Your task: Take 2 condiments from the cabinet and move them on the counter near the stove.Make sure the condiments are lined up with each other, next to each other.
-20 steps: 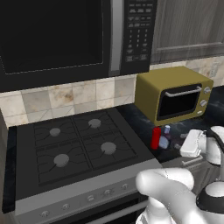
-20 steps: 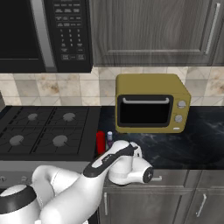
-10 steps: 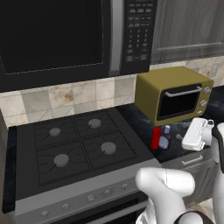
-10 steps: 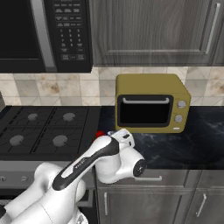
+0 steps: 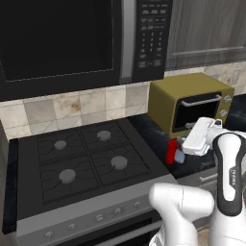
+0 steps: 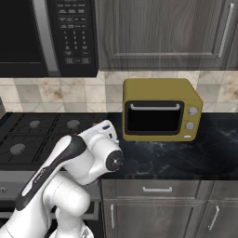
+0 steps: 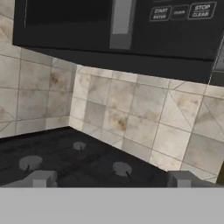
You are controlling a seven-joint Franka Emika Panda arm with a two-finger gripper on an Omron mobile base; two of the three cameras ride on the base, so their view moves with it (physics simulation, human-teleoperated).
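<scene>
The red squeeze bottle [image 5: 171, 151] stands on the black counter [image 5: 153, 130] between the stove [image 5: 91, 163] and the olive toaster oven. Right beside it a bluish bit of the dark bottle [image 5: 178, 156] peeks out from behind my hand. My gripper [image 7: 111, 179] hovers just right of and above the two bottles. It is open with its fingertips [image 7: 41, 178] wide apart and nothing between them. In the hand view it faces the stove burners [image 7: 120, 168] and the tiled wall. The cabinet [image 6: 162, 32] above the counter [image 6: 186, 160] has its door closed.
A black microwave [image 5: 81, 38] hangs over the stove. The olive-yellow toaster oven [image 6: 160, 111] sits at the back of the counter. Bare worktop runs to its right [image 6: 218, 148]. Grey drawers [image 6: 158, 189] lie below. In the right base view my arm [image 6: 69, 162] covers the spot beside the stove.
My hand has risen from counter height beside the bottles and drifted a little toward the stove. In the right base view the arm now hides the red bottle. The bottles have not moved.
</scene>
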